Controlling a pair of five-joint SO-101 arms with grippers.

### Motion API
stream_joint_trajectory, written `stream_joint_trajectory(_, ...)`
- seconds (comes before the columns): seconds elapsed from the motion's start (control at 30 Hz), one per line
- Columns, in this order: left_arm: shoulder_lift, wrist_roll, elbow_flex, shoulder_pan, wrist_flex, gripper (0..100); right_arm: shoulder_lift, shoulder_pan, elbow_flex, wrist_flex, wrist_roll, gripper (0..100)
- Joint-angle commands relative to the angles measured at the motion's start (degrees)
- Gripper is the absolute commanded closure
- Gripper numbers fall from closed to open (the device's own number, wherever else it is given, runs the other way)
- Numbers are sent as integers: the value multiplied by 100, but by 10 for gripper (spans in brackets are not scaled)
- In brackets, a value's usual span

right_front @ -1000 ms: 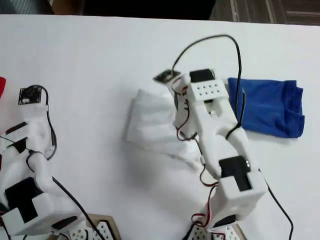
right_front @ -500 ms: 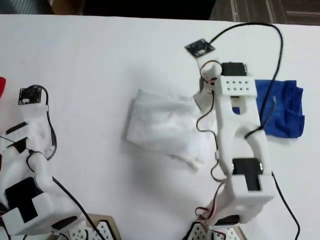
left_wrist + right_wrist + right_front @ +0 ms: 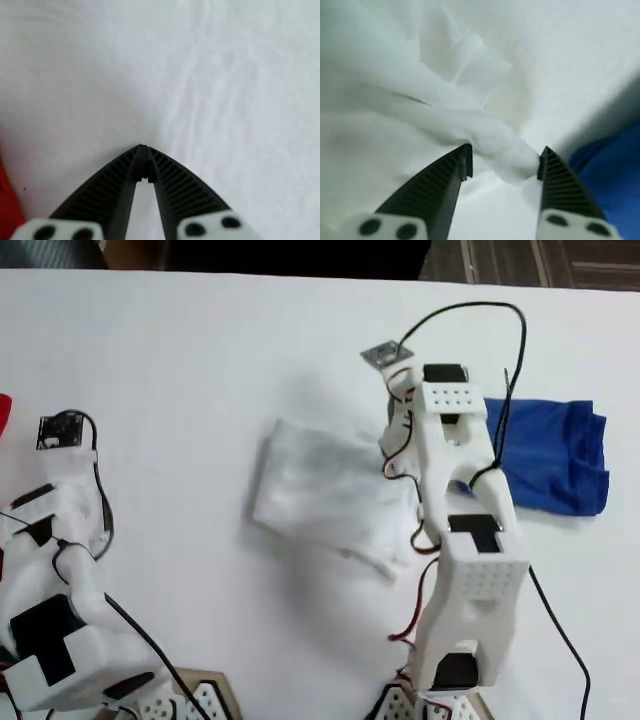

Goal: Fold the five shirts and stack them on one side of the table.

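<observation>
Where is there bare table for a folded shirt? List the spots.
Bare: the far strip of table beyond both shirts; the patch between left arm and white shirt. Crowded: the right arm between white shirt and blue shirt.

Two shirts are counted with certainty: one crumpled white cloth shirt (image 3: 325, 490) at the middle and one folded blue cloth shirt (image 3: 555, 455) to its right. One sliver of red material (image 3: 4, 412) is seen at the left edge (whether it is a shirt cannot be told). Two white plastic robot arms are counted, the left arm (image 3: 55, 600) and the right arm (image 3: 460, 520), each with one black ribbed gripper: the left gripper (image 3: 143, 150) and the right gripper (image 3: 505, 150). Two small dark square boards are counted, the left board (image 3: 62, 430) and the right board (image 3: 386, 354). One white table (image 3: 180, 340) is counted.
</observation>
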Motion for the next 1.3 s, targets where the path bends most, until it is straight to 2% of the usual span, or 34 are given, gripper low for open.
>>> stream_joint_trajectory(0.0,-18,53,-207,18,35,974,66,-57,-246,-48,-62,783)
stream_joint_trajectory(0.1,-18,53,-207,18,26,974,92,-31,-246,-48,-53,800)
stream_joint_trajectory(0.27,-18,53,-207,18,26,974,75,-13,-352,-31,-53,987)
stream_joint_trajectory(0.4,-18,53,-207,18,26,974,66,-22,-818,92,-53,978)
stream_joint_trajectory(0.7,-18,53,-207,18,18,974,136,-110,-2945,1121,9,978)
stream_joint_trajectory(1.0,-18,53,-198,18,18,974,567,-479,-3103,409,9,978)
stream_joint_trajectory(1.17,-18,53,-189,18,18,974,910,-426,-3112,409,-35,972)
stream_joint_trajectory(1.27,-18,53,-189,18,18,974,752,-330,-3121,453,-44,903)
